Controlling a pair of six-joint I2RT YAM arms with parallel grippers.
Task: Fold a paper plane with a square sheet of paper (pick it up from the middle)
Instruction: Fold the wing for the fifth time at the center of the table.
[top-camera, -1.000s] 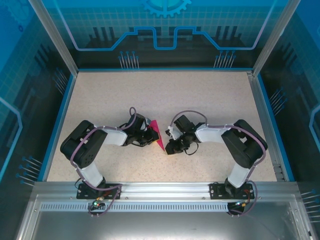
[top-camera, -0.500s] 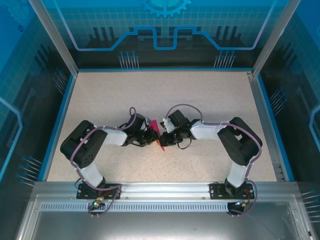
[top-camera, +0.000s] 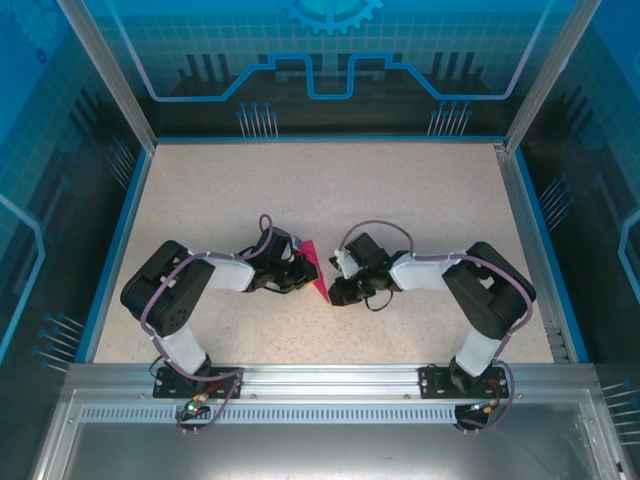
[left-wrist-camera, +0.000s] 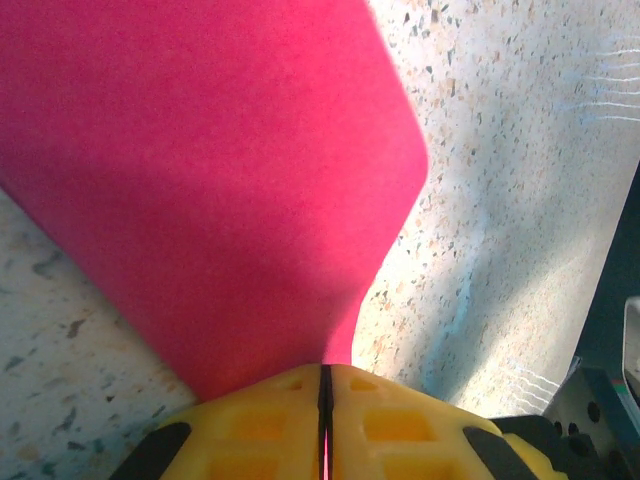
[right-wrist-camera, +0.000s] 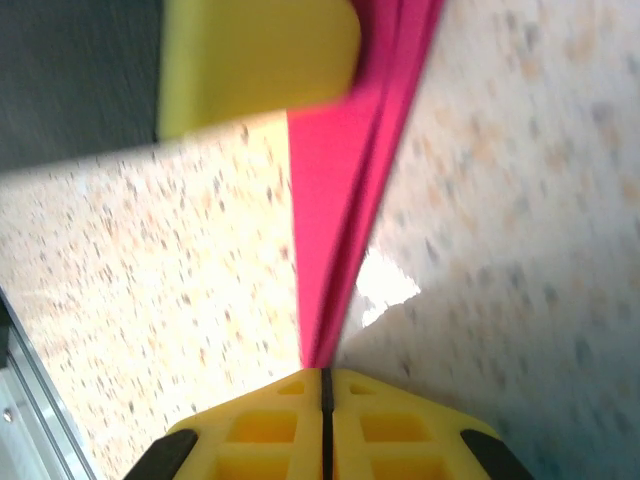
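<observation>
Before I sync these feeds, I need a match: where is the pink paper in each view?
Top: paper just below picture centre.
Left wrist: paper fills the upper left, narrowing into the left fingers at bottom centre.
Right wrist: paper is a thin strip from the top down to the right fingers.
Shared landmark: the speckled table.
</observation>
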